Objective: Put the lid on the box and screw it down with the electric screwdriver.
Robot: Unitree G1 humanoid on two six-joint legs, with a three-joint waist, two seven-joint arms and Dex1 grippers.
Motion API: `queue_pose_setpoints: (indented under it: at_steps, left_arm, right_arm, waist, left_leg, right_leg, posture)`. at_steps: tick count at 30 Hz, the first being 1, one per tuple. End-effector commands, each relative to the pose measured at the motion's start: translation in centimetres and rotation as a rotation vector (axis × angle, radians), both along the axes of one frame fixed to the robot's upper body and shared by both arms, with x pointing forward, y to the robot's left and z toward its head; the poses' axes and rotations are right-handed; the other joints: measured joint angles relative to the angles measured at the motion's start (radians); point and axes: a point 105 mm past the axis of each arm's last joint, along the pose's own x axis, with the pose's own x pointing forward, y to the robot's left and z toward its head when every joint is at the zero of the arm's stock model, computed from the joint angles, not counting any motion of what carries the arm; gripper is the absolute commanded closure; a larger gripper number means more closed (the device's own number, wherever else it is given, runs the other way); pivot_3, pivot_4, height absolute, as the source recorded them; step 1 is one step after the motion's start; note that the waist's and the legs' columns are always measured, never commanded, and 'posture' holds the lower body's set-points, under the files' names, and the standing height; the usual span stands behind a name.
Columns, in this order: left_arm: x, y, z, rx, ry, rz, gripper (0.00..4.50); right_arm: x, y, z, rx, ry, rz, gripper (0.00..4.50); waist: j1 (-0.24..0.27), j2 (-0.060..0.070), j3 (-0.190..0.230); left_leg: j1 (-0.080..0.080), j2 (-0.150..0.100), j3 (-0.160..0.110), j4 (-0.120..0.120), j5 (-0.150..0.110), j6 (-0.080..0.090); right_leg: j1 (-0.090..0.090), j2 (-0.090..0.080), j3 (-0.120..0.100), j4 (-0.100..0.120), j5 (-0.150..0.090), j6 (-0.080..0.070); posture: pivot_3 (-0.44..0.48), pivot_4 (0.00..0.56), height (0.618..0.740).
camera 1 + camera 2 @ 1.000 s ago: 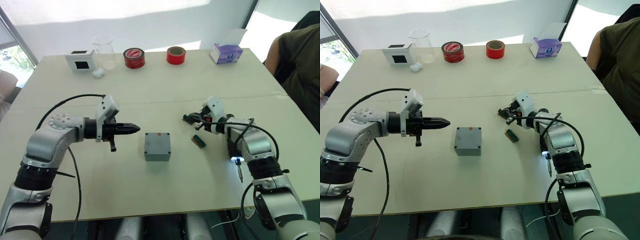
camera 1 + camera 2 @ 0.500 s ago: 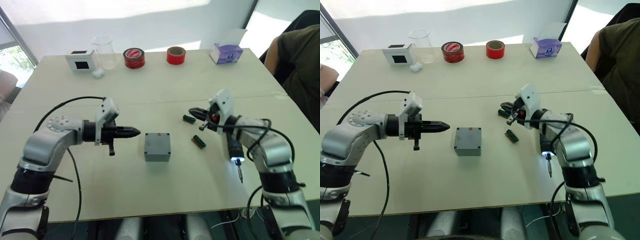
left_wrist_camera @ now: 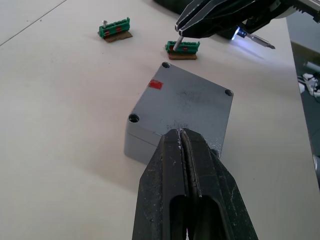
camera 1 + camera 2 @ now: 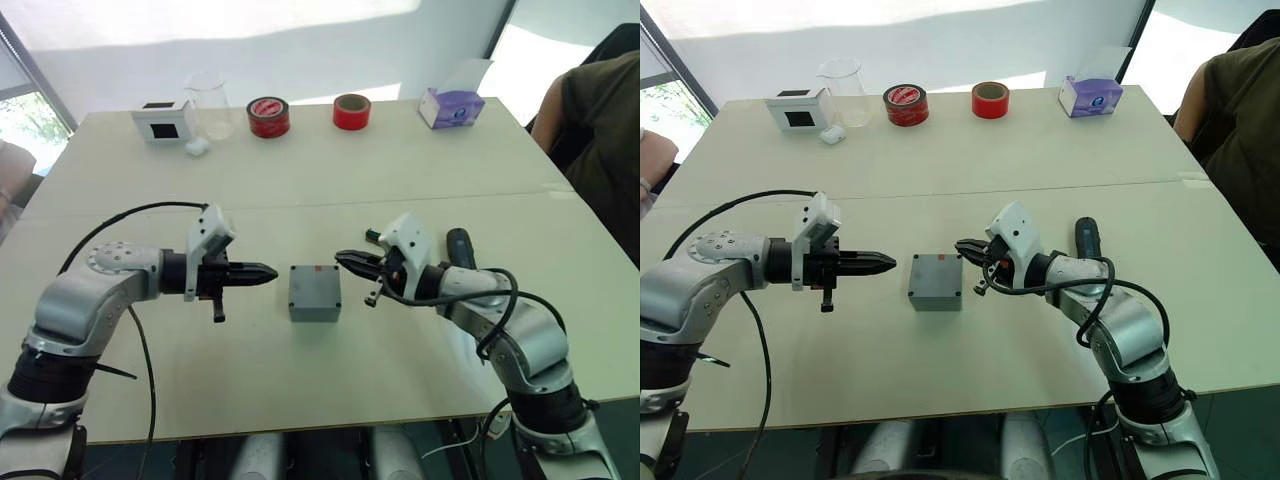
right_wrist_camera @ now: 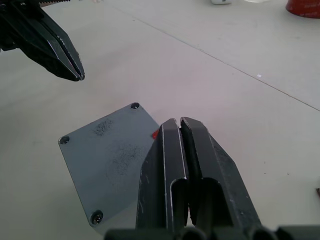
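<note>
Item: grey box [image 4: 315, 292] at table [image 4: 300, 390] centre, lid [image 3: 192, 102] already seated, corner screws visible; left gripper [image 4: 266, 271] at its 9 o'clock and right gripper [image 4: 345, 262] at its 3 o'clock, both close beside it, fingers pressed together, the left holding nothing, the right a small screw. Electric screwdriver [image 4: 459, 246] lay at 3 o'clock beyond the right arm. Risk, judged: either closed tip could nudge the box aside; green terminal blocks [image 3: 182, 47] nearby cluttered the reach, tape rolls [image 4: 268, 116] far at 12 o'clock.
</note>
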Motion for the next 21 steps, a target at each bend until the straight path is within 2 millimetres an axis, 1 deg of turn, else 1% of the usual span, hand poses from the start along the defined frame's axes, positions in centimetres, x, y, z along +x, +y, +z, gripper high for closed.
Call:
queue_pose_setpoints:
  at_steps: [1, 19, 21]
  left_arm:
    - [0.0, -0.1, 0.8, -0.016, -0.039, -0.001, 4.50]
    - [0.2, -0.5, 1.1, -0.015, -0.048, 0.001, 4.50]
    - [0.2, -0.6, 1.2, -0.017, -0.050, 0.000, 4.50]
  right_arm:
    - [0.2, 0.3, 0.4, -0.008, -0.039, 0.009, 4.49]
    - [0.9, 0.4, -0.8, -0.051, -0.026, 0.002, 4.49]
    - [1.0, 0.3, -0.8, -0.051, -0.026, -0.002, 3.97]
  waist:
    - [0.001, 0.000, 0.000]
    - [0.001, 0.000, 0.000]
    - [0.001, 0.000, 0.000]
  left_leg:
    - [0.000, 0.000, 0.000, 0.000, 0.000, 0.000]
    - [0.000, 0.000, 0.000, 0.000, 0.000, 0.000]
    - [0.000, 0.000, 0.000, 0.000, 0.000, 0.000]
  right_leg:
    - [0.000, 0.000, 0.000, 0.000, 0.000, 0.000]
    - [0.000, 0.000, 0.000, 0.000, 0.000, 0.000]
    - [0.000, 0.000, 0.000, 0.000, 0.000, 0.000]
  posture:
    - [0.000, 0.150, 0.740]
    - [0.000, 0.150, 0.740]
    - [0.000, 0.150, 0.740]
